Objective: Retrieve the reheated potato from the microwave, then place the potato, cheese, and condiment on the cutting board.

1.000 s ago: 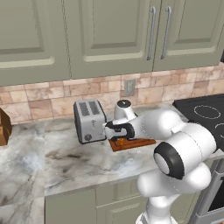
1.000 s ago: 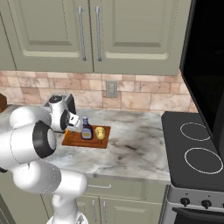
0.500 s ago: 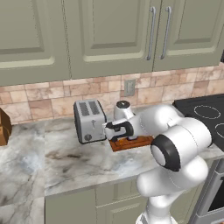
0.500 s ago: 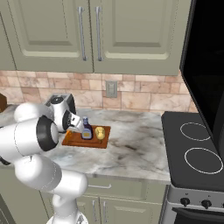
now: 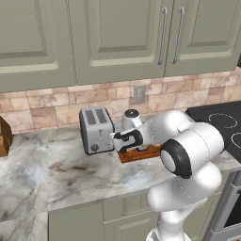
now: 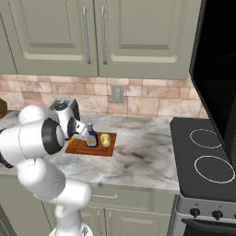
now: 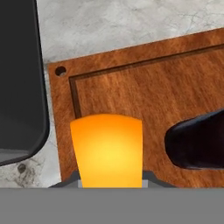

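The orange cheese wedge is pinched in my shut gripper, just above the near left corner of the reddish-brown cutting board. From the right base view, the gripper hovers over the board's left end. The purple-blue condiment bottle and the yellow potato stand on the board, right of the hand. In the left base view the hand covers most of the board. The black microwave hangs at upper right.
A silver toaster stands on the marble counter just left of the board and close to my hand. The black stovetop lies to the right. Green cabinets hang above. A brown object sits at the counter's far left.
The hand with the cheese has stayed almost still over the board's left end. My elbow has lifted slightly.
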